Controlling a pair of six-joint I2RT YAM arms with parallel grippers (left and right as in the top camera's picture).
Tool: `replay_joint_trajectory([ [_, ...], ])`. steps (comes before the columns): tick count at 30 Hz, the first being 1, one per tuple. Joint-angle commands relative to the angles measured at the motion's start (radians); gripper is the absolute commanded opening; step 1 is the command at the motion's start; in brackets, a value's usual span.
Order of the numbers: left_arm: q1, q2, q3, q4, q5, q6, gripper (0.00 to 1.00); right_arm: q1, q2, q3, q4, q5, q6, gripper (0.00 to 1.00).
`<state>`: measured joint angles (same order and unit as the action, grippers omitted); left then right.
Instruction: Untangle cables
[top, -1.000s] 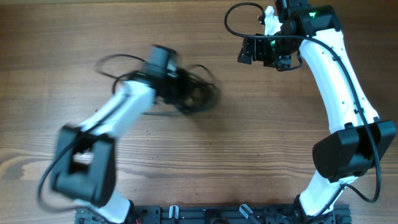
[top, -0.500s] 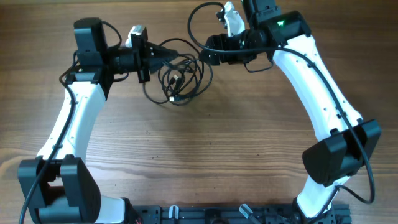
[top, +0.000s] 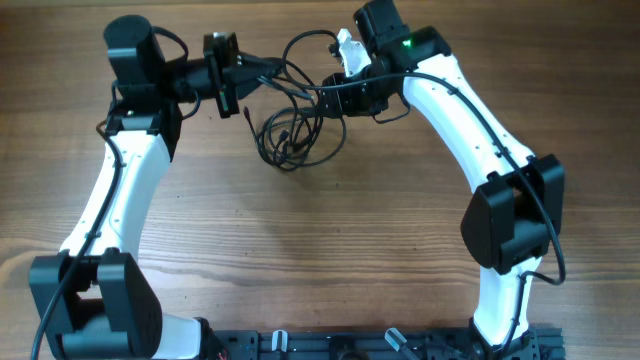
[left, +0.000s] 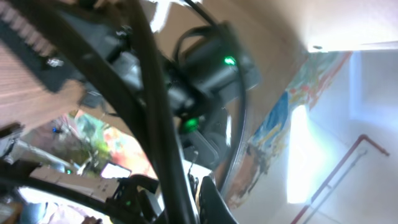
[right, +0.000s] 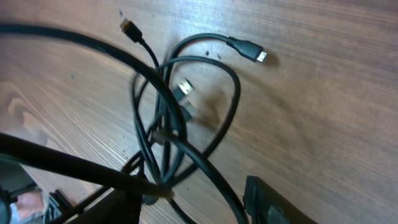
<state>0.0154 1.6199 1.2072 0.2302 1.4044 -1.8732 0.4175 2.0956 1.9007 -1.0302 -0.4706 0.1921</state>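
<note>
Wood tabletop (top: 320, 250) bears seemingly light, limp cables (top: 295, 135) tangled at 12 o'clock, best pinched near a plug (right: 254, 52); right gripper (top: 333, 93) spread, left gripper (top: 248, 75) unclear.

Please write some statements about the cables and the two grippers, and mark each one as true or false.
1. The cables are tangled on the wooden table. True.
2. The cables are white. False: they are black.
3. Both grippers are far from the cables. False: the left gripper and right gripper are at the tangle's far side.
4. The right wrist view shows a metal-tipped plug. True.
</note>
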Motion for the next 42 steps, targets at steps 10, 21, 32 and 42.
replay_joint_trajectory([
  [10, 0.101, -0.002, 0.012, 0.353, -0.180, -0.196, 0.04, -0.013, 0.009, -0.159, 0.126, 0.014, 0.044, 0.04],
  [21, 0.217, -0.002, 0.008, -0.875, -1.072, 0.774, 0.04, -0.267, -0.541, -0.158, 0.000, 0.223, 0.044, 0.04],
  [32, 0.175, -0.002, 0.008, -1.083, -1.302, 0.974, 0.04, -0.528, -0.658, -0.158, -0.031, 0.087, 0.043, 0.04],
  [42, -0.066, -0.002, 0.008, -1.040, -1.242, 1.084, 0.04, -0.447, -0.594, -0.162, -0.049, 0.084, 0.018, 0.04],
])
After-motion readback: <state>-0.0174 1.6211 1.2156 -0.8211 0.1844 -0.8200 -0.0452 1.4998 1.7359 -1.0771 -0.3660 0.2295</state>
